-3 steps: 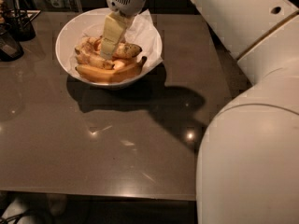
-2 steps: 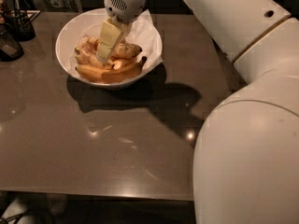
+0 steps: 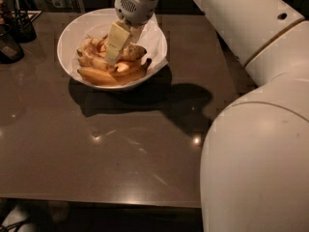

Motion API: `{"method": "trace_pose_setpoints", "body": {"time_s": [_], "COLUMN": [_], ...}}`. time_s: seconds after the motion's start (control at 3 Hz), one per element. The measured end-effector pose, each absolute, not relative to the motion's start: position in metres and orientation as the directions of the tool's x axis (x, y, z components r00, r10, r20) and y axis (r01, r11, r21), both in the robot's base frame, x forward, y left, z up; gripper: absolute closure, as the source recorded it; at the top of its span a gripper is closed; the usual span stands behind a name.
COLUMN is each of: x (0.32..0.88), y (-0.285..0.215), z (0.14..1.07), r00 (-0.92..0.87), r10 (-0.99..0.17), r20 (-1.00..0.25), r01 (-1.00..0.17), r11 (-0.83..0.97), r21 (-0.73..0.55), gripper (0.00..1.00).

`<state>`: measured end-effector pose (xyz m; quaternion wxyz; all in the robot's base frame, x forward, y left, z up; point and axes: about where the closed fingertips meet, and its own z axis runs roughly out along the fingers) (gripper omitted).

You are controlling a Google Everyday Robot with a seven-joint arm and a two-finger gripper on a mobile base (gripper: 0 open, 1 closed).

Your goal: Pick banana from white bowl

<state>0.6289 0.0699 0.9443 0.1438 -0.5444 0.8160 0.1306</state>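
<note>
While the one camera view looks down on a dark worktop, the white bowl sits toward 11 o'clock of that surface, lined with crumpled white paper that spills over its rim at 3 o'clock. The banana, short, yellow and thick with brown speckles, lies inside the bowl a little toward 3 o'clock of its middle, its dark tip pointing to 3 o'clock. Below it, a longer smooth banana curves along the inner wall from 7 to 4 o'clock. Other pale, brown-marked pieces are heaped at 9 o'clock of the bowl.

The hand comes down into the bowl from 12 o'clock, tilted so that its pale yellow end reaches the middle of the bowl, just at the 9 o'clock side of the speckled banana. Whether it touches the fruit cannot be told, but the hand is part open.

The robot's white arm fills the picture from 1 to 5 o'clock. The bowl and the arm cast a dark shadow on the worktop at 5 o'clock of the bowl. Small dark containers stand at the worktop's 10 o'clock edge, well apart from the bowl.
</note>
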Motion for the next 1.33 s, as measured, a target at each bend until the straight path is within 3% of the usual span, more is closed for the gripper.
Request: {"method": "trace_pose_setpoints", "body": {"time_s": [0.33, 1.0, 1.33], "x": [0.631, 0.640, 0.646], "y": [0.062, 0.057, 0.059], "z": [0.944, 0.941, 0.936], "r00": [-0.382, -0.388, -0.386], "r10": [-0.846, -0.850, -0.855], "r20": [-0.373, -0.357, -0.346], "r01": [-0.919, -0.917, -0.919], "r11": [0.389, 0.395, 0.390], "r21": [0.058, 0.057, 0.061], "gripper": [0.31, 0.43, 0.41]}}
